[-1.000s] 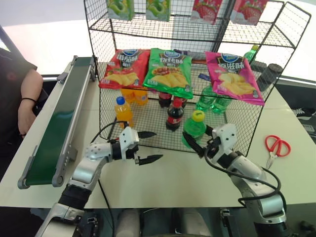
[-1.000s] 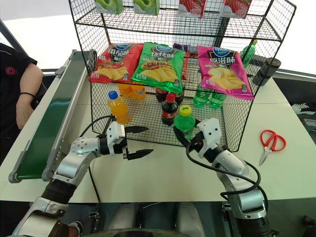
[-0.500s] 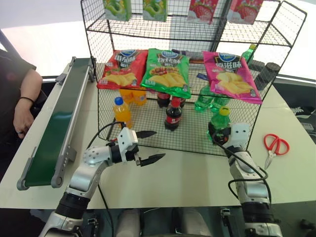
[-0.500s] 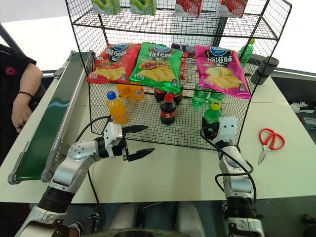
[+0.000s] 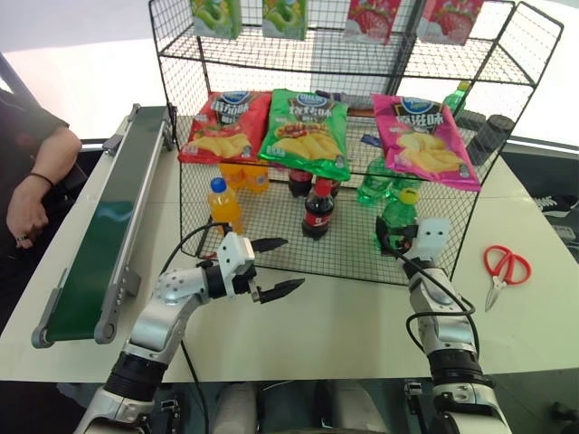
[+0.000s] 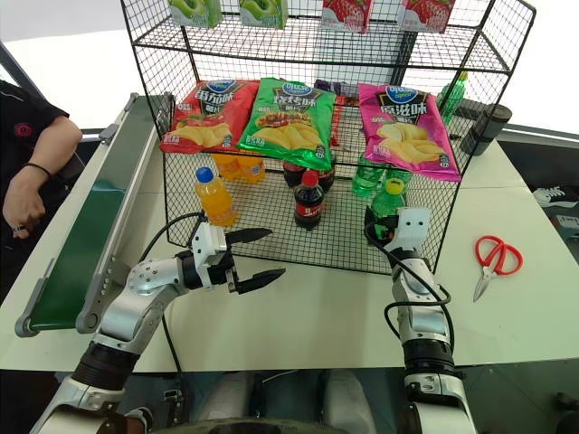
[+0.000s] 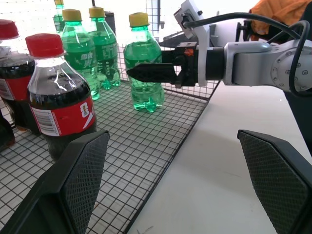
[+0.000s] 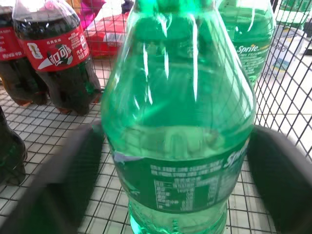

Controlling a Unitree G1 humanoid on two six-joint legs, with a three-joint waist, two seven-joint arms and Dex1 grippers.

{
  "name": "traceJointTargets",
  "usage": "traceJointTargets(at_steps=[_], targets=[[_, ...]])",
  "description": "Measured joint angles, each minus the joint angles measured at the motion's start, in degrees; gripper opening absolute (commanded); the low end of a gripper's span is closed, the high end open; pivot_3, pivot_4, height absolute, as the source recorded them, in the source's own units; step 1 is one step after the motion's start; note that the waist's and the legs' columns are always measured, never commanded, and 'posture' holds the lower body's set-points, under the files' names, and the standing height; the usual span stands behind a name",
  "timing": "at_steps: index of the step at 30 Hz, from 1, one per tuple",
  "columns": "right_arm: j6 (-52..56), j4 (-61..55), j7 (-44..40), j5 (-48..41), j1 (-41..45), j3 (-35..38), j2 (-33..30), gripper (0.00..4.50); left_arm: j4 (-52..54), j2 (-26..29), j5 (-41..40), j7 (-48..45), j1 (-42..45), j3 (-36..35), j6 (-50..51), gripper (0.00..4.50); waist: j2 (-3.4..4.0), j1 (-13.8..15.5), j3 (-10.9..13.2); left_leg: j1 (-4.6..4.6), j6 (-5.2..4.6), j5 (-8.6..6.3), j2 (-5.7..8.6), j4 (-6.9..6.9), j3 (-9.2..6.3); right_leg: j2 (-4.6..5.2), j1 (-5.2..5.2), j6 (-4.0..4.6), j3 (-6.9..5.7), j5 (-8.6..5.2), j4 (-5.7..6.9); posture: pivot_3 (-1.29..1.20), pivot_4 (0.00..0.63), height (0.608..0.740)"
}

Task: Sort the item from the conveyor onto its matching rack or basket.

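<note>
Right gripper reaches level over the front wall of the black wire rack, its two black fingers spread to either side of the green soda bottle; the right wrist view shows a finger off each flank of the bottle with a little gap, so the fingers bracket it rather than clamp it. That bottle stands upright on the mesh floor of the rack's lowest basket, at the right front, yellow cap up. Left gripper hangs over the bare white table just in front of the basket, pointing toward the right arm, fingers wide apart and empty. Inside the basket, a cola bottle with a red cap stands near the middle and an orange bottle with a blue cap toward the left. Behind the green soda bottle stand more green bottles. Farther back, three crisp bags lean on the tier above. Along the table's left edge runs the dark-green conveyor, nothing on its belt, with a person's hand beside it. Red-handled scissors lie on the table well right of the rack.
</note>
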State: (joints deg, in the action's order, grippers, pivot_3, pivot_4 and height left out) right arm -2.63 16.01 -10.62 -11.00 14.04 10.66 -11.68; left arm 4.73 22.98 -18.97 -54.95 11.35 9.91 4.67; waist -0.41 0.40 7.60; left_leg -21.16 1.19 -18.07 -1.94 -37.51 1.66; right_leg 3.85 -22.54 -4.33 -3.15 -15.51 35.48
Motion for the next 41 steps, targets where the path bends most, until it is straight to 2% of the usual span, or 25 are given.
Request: traceJointTargets(at_steps=[5, 13, 19, 24, 33, 41], targets=[[0.7, -4.6, 0.8, 0.9, -3.8, -0.3, 0.0, 4.43, -0.2, 0.0, 0.0, -0.1, 0.1, 0.1, -0.2, 4.50, 0.01, 0.1, 0.0, 0.00, 0.00, 0.00, -0.01, 0.00, 0.00, 0.02, 0.01, 0.00, 0.01, 0.00, 0.00, 0.00, 0.150, 0.740], [5.9, -21.3, 1.3, 2.1, -15.2, -1.7, -0.3, 4.43, -1.3, 0.3, 0.1, -0.1, 0.1, -0.1, -0.9, 4.50, 0.03, 0.2, 0.0, 0.02, -0.01, 0.00, 0.00, 0.01, -0.01, 0.02, 0.02, 0.00, 0.01, 0.00, 0.00, 0.00, 0.150, 0.740], [11.0, -37.5, -4.2, 2.7, -25.2, -4.9, -5.6, 4.43, -1.4, 2.4, 0.0, 0.3, 0.0, -2.3, -0.3, 4.50, 0.04, 0.2, 0.0, 0.07, -0.01, -0.01, 0.00, 0.01, -0.02, -0.01, 0.07, 0.01, 0.01, -0.01, -0.01, 0.00, 0.150, 0.740], [12.9, -47.9, -12.6, -2.0, -34.4, -2.8, -12.7, 4.43, -1.8, 5.6, 0.1, 1.3, -2.0, -5.5, -0.1, 4.50, 0.03, 0.3, 0.0, 0.16, -0.03, -0.02, 0.01, 0.02, -0.03, -0.01, 0.18, 0.02, 0.00, -0.01, -0.06, 0.00, 0.150, 0.740], [14.5, -50.2, -19.7, -10.2, -41.8, 10.5, -16.5, 4.43, -3.1, 10.3, 2.1, 2.9, -7.3, -9.4, -0.2, 4.50, -0.03, 0.3, 0.0, 0.48, -0.04, -0.02, 0.00, 0.18, 0.01, 0.00, 0.35, 0.05, 0.04, -0.03, -0.07, 0.00, 0.150, 0.740], [14.4, -48.2, -22.6, -10.6, -42.2, 11.7, -16.8, 4.43, -3.2, 10.4, 2.3, 2.9, -9.0, -9.8, -1.5, 4.50, -0.03, 0.3, 0.0, 0.55, -0.04, -0.02, -0.01, 0.21, 0.06, 0.03, 0.39, 0.19, 0.09, -0.11, -0.06, 0.00, 0.150, 0.740]])
